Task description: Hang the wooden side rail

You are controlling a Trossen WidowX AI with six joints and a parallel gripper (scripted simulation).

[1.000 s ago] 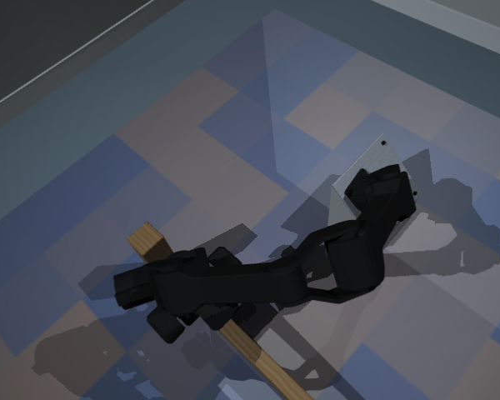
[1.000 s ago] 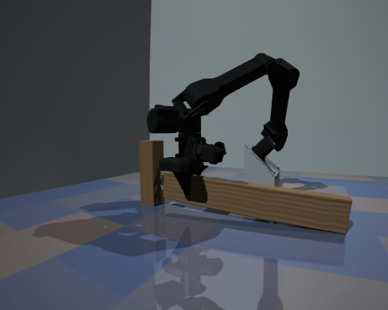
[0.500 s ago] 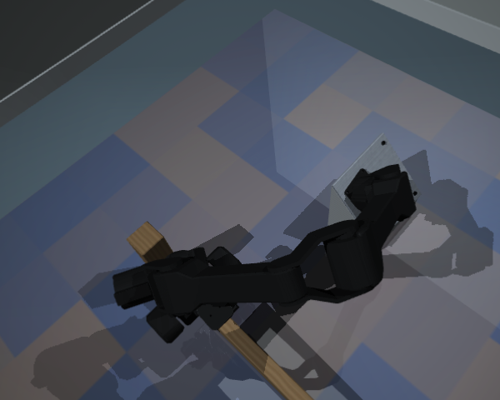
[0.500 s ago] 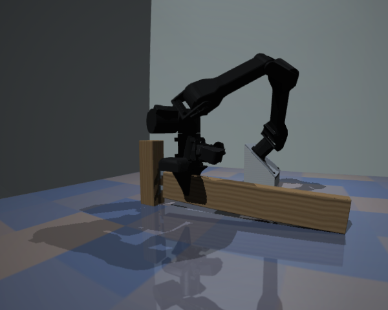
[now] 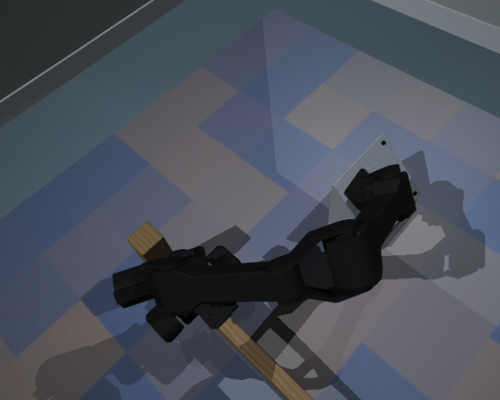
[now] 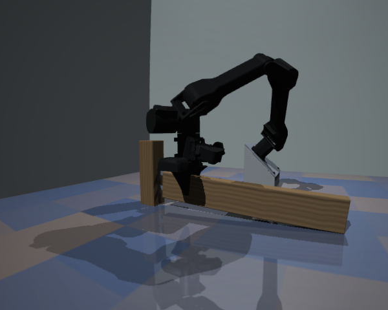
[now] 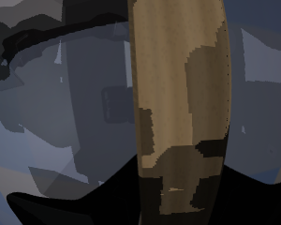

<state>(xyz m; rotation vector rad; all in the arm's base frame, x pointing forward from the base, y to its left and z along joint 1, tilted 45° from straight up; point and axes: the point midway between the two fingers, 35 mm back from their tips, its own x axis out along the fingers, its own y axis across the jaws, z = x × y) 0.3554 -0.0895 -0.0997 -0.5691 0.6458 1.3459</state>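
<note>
The wooden side rail (image 5: 258,355) (image 6: 271,203) (image 7: 166,94) slopes slightly down from the post to its far end, which rests on the table in the exterior view. The headboard post (image 5: 147,234) (image 6: 147,173) stands upright. The rail's near end is right beside the post's slotted face, with a very narrow, shadowed gap between them. The hooks and pins cannot be made out there, so whether the hooks sit on the pins cannot be told. My gripper (image 6: 188,188) (image 7: 167,157) points down and is shut on the rail near its post end, one finger on each side. The arm hides this grip in the top view.
The arm's grey wedge-shaped base (image 5: 382,157) (image 6: 256,170) stands behind the rail. The arm arches high from it to the post end. The wrist's bulky parts sit close beside the post, above the rail. Walls stand in the background.
</note>
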